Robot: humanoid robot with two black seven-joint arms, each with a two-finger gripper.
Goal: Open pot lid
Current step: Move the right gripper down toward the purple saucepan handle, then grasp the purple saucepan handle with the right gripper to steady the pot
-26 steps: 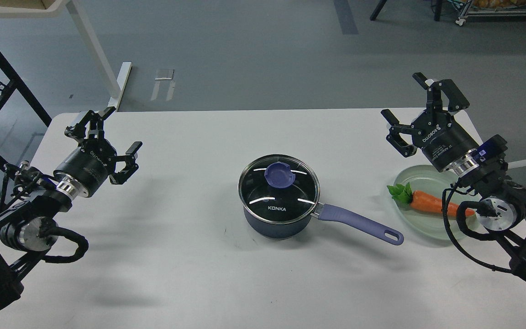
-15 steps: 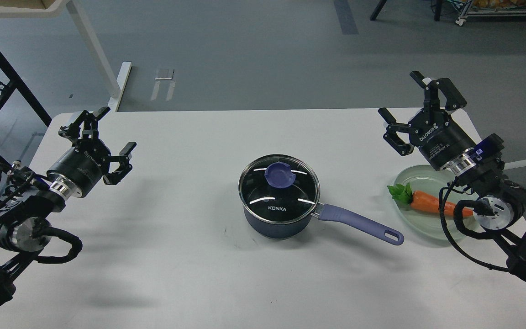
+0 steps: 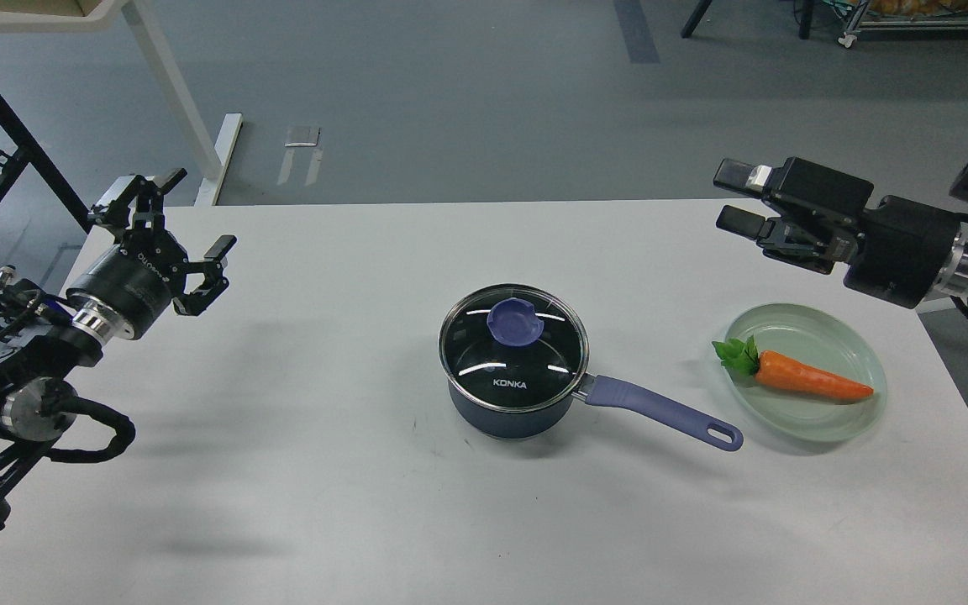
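At mid-table sat the KONKA saucepan [image 3: 513, 382], its glass lid [image 3: 513, 344] on, handle toward a plate [image 3: 820, 416] holding a carrot [image 3: 812, 378]. Left gripper [image 3: 171, 244] and right gripper [image 3: 736, 197] hovered well apart from it, jaws spread, empty.

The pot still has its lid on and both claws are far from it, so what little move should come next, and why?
Probably swing the right gripper left and down toward the blue knob. The lid sits shut on the pot, and the knob is its only grip. That gripper is open, turned toward the pot, with nothing between them. The left gripper is also open but points away.
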